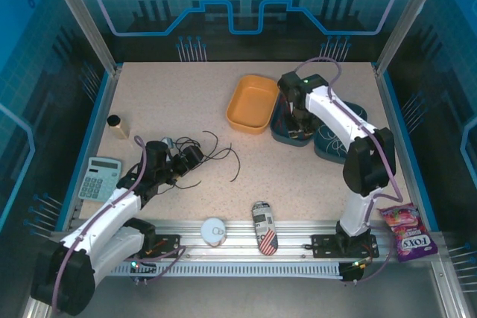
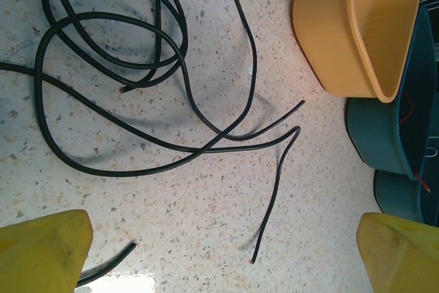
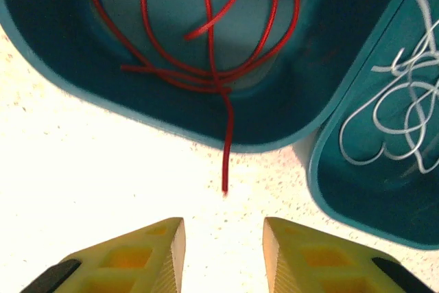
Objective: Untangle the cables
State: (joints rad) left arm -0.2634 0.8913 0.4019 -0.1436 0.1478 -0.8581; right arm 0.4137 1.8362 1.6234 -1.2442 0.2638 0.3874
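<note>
The right gripper point(image 3: 224, 228) hovers, fingers slightly parted and empty, with the red cable point(image 3: 206, 66) heaped in the teal bin point(image 3: 62, 53) at its 12 o'clock, one tail draped over the rim onto the table point(image 3: 103, 183), and the white cable point(image 3: 391, 114) in a second teal bin point(image 3: 343, 190) at 2 o'clock. A finger catching that tail could, I judge, drag the red strand back out. The left gripper point(image 2: 223, 238), fingers spread wide and empty, sits over the black cable point(image 2: 219, 140) looped across itself at its 11 o'clock; pinching at a crossing would likely lift two strands and tighten the tangle.
</note>
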